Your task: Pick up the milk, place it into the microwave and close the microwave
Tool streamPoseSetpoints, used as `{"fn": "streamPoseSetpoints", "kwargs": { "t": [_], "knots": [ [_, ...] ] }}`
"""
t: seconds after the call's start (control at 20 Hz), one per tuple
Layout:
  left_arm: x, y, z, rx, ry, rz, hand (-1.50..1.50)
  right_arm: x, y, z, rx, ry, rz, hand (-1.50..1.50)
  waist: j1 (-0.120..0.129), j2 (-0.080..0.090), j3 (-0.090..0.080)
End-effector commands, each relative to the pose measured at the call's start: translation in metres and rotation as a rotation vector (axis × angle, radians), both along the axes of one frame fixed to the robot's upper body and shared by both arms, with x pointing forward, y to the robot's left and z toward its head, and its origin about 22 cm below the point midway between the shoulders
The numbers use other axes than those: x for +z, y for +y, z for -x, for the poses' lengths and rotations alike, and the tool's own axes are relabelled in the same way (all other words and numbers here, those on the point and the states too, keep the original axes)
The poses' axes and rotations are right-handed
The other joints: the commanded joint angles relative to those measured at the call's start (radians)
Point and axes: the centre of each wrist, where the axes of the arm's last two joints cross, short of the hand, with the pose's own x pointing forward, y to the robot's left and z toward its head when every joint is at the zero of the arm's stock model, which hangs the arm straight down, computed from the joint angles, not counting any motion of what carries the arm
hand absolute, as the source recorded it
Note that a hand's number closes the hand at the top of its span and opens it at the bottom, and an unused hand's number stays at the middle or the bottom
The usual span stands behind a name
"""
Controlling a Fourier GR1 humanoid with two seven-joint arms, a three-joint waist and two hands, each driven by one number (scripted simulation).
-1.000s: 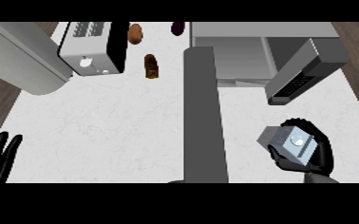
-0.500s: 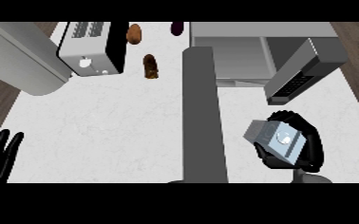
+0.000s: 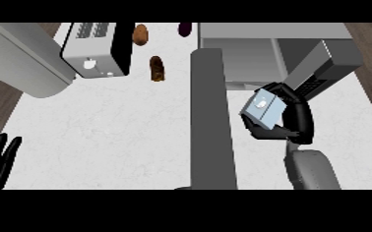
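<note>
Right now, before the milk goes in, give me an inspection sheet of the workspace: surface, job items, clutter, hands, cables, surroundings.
Surface: white counter.
Job's things: milk held in front of the microwave, not yet inside; its door stands open.
Clutter: toaster at the back left; brown lump and second brown lump to its right; dark lump at the back edge.
Hands: right hand curled round the milk; left hand open, resting at the lower left edge.
Cables: nothing seen.
Surroundings: grey rounded body at left; grey bar down the middle, cannot tell what.
</note>
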Motion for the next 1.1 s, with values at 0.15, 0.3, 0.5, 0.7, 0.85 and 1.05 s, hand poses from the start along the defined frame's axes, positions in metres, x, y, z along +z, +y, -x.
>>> {"fn": "streamPoseSetpoints", "kwargs": {
  "t": [0.15,0.3,0.5,0.7,0.85,1.05],
  "knots": [
    [0.003,0.012,0.011,-0.005,0.002,-0.006,-1.50,0.011,0.010,-0.064,-0.040,0.045,0.036,1.50,0.014,0.003,0.001],
    [-0.014,0.016,-0.012,-0.016,0.007,-0.014,-1.50,0.019,0.020,-0.087,-0.021,0.050,0.049,1.50,0.011,0.005,0.001],
    [0.000,0.006,-0.015,-0.007,-0.003,0.014,-1.50,0.024,0.017,-0.112,-0.024,0.050,0.074,1.50,0.022,0.010,0.001],
    [0.003,0.011,-0.020,-0.041,-0.007,-0.001,-1.50,0.020,0.027,-0.122,-0.041,0.057,0.100,1.50,0.044,0.019,0.002],
    [-0.005,0.010,-0.017,-0.070,-0.013,0.001,-1.50,0.041,0.026,-0.137,-0.075,0.051,0.131,1.50,0.054,0.022,0.002],
    [0.004,0.010,-0.018,-0.088,-0.033,-0.012,-1.50,0.051,0.011,-0.144,-0.105,0.033,0.176,1.50,0.077,0.030,0.003]
  ]
}}
